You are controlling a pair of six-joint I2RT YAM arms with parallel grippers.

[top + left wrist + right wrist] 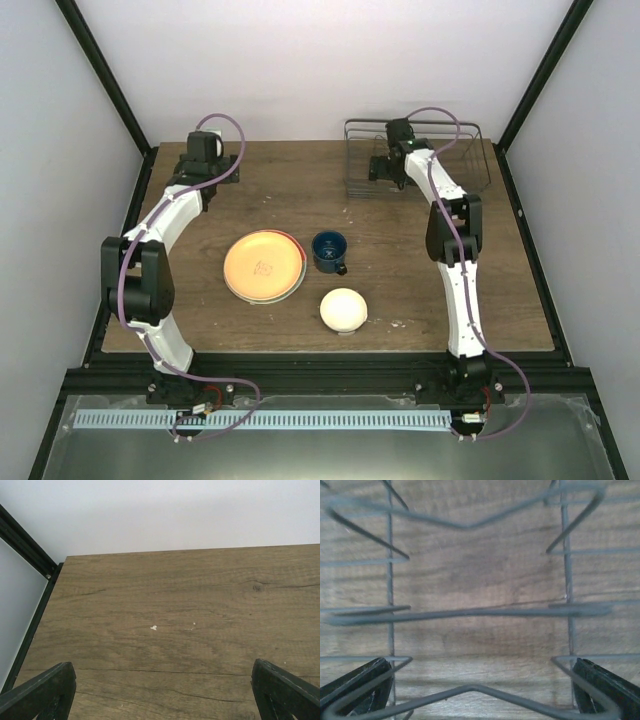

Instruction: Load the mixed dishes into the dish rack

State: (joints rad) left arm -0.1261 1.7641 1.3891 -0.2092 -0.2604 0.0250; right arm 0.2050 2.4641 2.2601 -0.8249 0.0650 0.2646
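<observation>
Orange plate [263,264]: likely stiff, slick, breakable, moderate weight; take by rim. Left gripper [162,690], right gripper [482,690]: spread wide, holding nothing.

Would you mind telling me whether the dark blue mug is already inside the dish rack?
No, the dark blue mug stands on the table beside the orange-yellow plate, well apart from the dish rack.
</observation>
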